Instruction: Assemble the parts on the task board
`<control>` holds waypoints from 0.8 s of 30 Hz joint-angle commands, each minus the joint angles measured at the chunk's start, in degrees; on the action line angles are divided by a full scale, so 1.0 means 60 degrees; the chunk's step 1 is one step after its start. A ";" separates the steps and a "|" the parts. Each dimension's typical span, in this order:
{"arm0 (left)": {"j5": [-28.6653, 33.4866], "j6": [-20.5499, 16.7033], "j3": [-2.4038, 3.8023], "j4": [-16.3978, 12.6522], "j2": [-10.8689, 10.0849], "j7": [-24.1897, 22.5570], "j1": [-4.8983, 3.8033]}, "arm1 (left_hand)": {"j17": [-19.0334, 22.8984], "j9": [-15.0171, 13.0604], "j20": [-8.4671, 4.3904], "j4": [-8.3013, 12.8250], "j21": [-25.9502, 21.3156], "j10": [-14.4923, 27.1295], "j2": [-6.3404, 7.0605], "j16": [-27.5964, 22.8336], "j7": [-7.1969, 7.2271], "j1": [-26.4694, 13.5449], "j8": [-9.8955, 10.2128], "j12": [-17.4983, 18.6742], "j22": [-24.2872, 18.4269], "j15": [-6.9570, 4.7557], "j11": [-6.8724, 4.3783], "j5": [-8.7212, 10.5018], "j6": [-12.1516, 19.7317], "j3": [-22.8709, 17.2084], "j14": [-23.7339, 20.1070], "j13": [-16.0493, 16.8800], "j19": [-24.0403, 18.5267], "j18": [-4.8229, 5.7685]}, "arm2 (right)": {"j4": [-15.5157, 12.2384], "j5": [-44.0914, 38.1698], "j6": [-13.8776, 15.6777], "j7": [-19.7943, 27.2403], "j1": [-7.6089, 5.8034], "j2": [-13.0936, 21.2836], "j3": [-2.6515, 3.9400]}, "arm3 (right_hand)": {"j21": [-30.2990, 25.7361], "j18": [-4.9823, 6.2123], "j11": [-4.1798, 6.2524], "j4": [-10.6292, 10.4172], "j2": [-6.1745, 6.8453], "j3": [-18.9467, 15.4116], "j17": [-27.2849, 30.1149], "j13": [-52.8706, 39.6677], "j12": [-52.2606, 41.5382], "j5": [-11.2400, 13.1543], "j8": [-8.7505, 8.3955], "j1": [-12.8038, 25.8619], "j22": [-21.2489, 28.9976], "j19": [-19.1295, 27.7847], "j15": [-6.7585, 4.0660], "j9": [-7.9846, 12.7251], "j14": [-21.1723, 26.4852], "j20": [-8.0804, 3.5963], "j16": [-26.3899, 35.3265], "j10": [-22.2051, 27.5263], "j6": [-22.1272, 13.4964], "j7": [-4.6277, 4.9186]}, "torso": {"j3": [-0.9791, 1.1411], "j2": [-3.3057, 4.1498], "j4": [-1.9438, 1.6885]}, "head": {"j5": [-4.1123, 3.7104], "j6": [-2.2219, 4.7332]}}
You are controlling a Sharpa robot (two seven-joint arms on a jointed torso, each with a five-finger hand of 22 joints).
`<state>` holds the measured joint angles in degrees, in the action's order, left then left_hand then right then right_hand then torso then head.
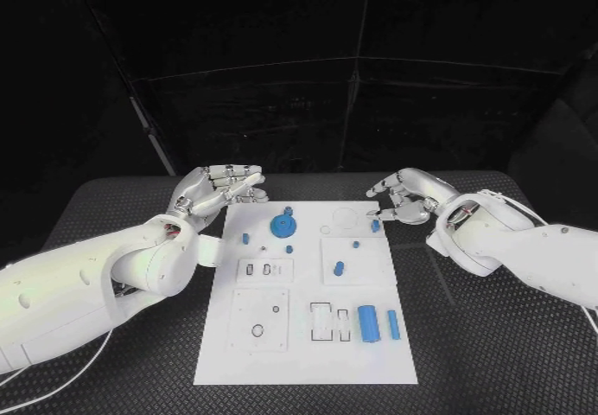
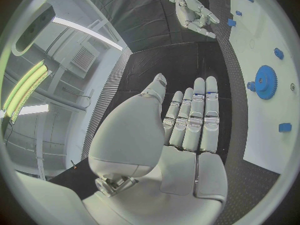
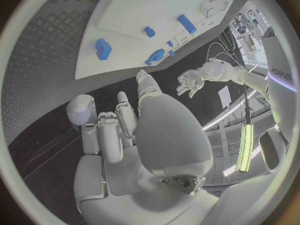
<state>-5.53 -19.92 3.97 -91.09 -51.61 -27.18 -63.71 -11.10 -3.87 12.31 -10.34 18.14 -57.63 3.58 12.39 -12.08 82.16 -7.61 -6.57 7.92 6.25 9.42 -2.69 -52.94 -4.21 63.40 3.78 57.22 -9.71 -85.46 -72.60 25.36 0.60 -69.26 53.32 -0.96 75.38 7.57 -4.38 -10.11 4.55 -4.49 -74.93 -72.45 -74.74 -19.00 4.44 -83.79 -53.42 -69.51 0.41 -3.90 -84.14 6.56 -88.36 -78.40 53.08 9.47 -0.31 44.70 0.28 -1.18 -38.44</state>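
White task board (image 1: pixel 307 346) flat in the middle of the black table (image 1: pixel 499 346), carrying small blue parts: a gear (image 1: pixel 283 226) near the far end, a thick cylinder (image 1: pixel 369 323) and a thin rod (image 1: pixel 394 324) side by side toward the near right, a peg (image 1: pixel 339 270) mid-board. Left hand (image 1: pixel 219 192) raised just off the board's far left corner, fingers straight and close together, empty. Right hand (image 1: pixel 401 199) at the far right corner, fingers loosely curled and apart, gripping nothing. No obstacle between hands and parts. "Sharpa" readable on the arm in the right wrist view. Recess outlines on the board clearly visible.
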 commanded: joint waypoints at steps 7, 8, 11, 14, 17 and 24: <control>-0.0030 0.0089 0.0009 0.0037 0.0051 -0.0080 -0.0009 | -0.0014 0.0009 0.0006 0.0016 -0.0042 -0.0047 -0.0098 -0.0061 -0.0014 -0.0003 0.0047 0.0066 -0.0013 0.0025 -0.0002 0.0000 -0.0059 0.0048 0.0012 -0.0005 0.0062 -0.0105 | 0.0192 0.0592 -0.0535 0.0605 0.0225 0.0381 -0.0001 | -0.0091 -0.0115 -0.0055 0.0092 0.0052 -0.0162 -0.1567 0.0105 0.0143 0.0008 -0.0130 -0.0101 0.0080 0.0075 0.0003 0.0029 -0.0767 0.0007 0.0051 0.0156 -0.0172 0.0053 | 0.0033 -0.0010 0.0042 | -0.0186 0.0063; -0.0030 0.0091 0.0009 0.0040 0.0055 -0.0080 -0.0008 | -0.0014 0.0009 0.0006 0.0016 -0.0042 -0.0047 -0.0098 -0.0061 -0.0014 -0.0003 0.0047 0.0066 -0.0013 0.0025 -0.0002 0.0000 -0.0059 0.0048 0.0012 -0.0005 0.0062 -0.0105 | 0.0220 0.0593 -0.0553 0.0604 0.0239 0.0382 -0.0001 | -0.0091 -0.0115 -0.0055 0.0092 0.0052 -0.0162 -0.1567 0.0105 0.0143 0.0008 -0.0130 -0.0101 0.0080 0.0075 0.0003 0.0029 -0.0767 0.0007 0.0051 0.0156 -0.0172 0.0053 | 0.0025 -0.0009 0.0033 | -0.0200 0.0066; -0.0030 0.0098 0.0009 0.0056 0.0069 -0.0080 -0.0008 | -0.0014 0.0009 0.0006 0.0016 -0.0042 -0.0047 -0.0098 -0.0061 -0.0014 -0.0003 0.0047 0.0066 -0.0013 0.0025 -0.0002 0.0000 -0.0059 0.0048 0.0012 -0.0005 0.0062 -0.0105 | 0.0336 0.0579 -0.0620 0.0584 0.0392 0.0360 -0.0001 | -0.0096 -0.0114 -0.0059 0.0094 0.0061 -0.0182 -0.1562 0.0110 0.0149 0.0017 -0.0133 -0.0100 0.0090 0.0081 0.0006 0.0030 -0.0766 0.0010 0.0054 0.0160 -0.0192 0.0057 | 0.0025 -0.0009 0.0031 | -0.0205 0.0069; -0.0030 0.0101 0.0009 0.0084 0.0081 -0.0080 -0.0007 | -0.0014 0.0009 0.0006 0.0016 -0.0042 -0.0047 -0.0098 -0.0061 -0.0014 -0.0003 0.0047 0.0066 -0.0013 0.0025 -0.0002 0.0000 -0.0059 0.0048 0.0012 -0.0005 0.0062 -0.0105 | 0.0468 0.0547 -0.0652 0.0573 0.0566 0.0234 0.0000 | -0.0096 -0.0114 -0.0060 0.0102 0.0060 -0.0187 -0.1574 0.0101 0.0141 0.0017 -0.0131 -0.0113 0.0088 0.0079 0.0008 0.0029 -0.0769 0.0012 0.0050 0.0154 -0.0198 0.0058 | 0.0023 -0.0001 0.0032 | -0.0199 0.0057; -0.0030 0.0103 0.0009 0.0107 0.0091 -0.0082 -0.0005 | -0.0014 0.0009 0.0006 0.0016 -0.0042 -0.0047 -0.0098 -0.0061 -0.0014 -0.0003 0.0047 0.0066 -0.0013 0.0025 -0.0002 0.0000 -0.0059 0.0048 0.0012 -0.0005 0.0062 -0.0105 | 0.0551 0.0471 -0.0659 0.0557 0.0680 0.0130 0.0001 | -0.0095 -0.0114 -0.0060 0.0114 0.0049 -0.0190 -0.1581 0.0095 0.0136 0.0013 -0.0125 -0.0136 0.0085 0.0077 0.0010 0.0027 -0.0771 0.0014 0.0047 0.0150 -0.0200 0.0058 | 0.0034 0.0006 0.0035 | -0.0180 0.0049; -0.0030 0.0102 0.0009 0.0167 0.0103 -0.0082 0.0001 | -0.0014 0.0009 0.0006 0.0016 -0.0042 -0.0047 -0.0098 -0.0061 -0.0014 -0.0003 0.0047 0.0066 -0.0013 0.0025 -0.0002 0.0000 -0.0059 0.0048 0.0012 -0.0005 0.0062 -0.0105 | 0.0740 0.0357 -0.0407 0.0492 0.0919 -0.0116 0.0003 | -0.0082 -0.0119 -0.0053 0.0145 -0.0060 -0.0194 -0.1631 0.0050 0.0094 -0.0039 -0.0080 -0.0213 0.0054 0.0051 0.0008 0.0007 -0.0782 0.0019 0.0032 0.0111 -0.0152 0.0048 | 0.0010 0.0005 0.0028 | -0.0173 0.0013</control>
<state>-5.53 -19.86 3.96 -90.09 -51.07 -27.20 -63.65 -11.09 -3.87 12.31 -10.34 18.14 -57.63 3.58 12.39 -12.08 82.16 -7.61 -6.57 7.93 6.25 9.42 -2.69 -52.94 -4.21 63.40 3.78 57.22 -9.71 -81.14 -69.92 22.33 3.27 -63.75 52.74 -0.95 75.16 7.57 -4.61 -9.49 4.32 -5.45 -74.92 -72.09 -74.04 -19.00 3.77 -84.47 -53.05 -69.51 0.41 -3.79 -84.14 6.56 -88.36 -77.77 52.21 9.92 -0.16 44.71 0.40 -2.29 -38.31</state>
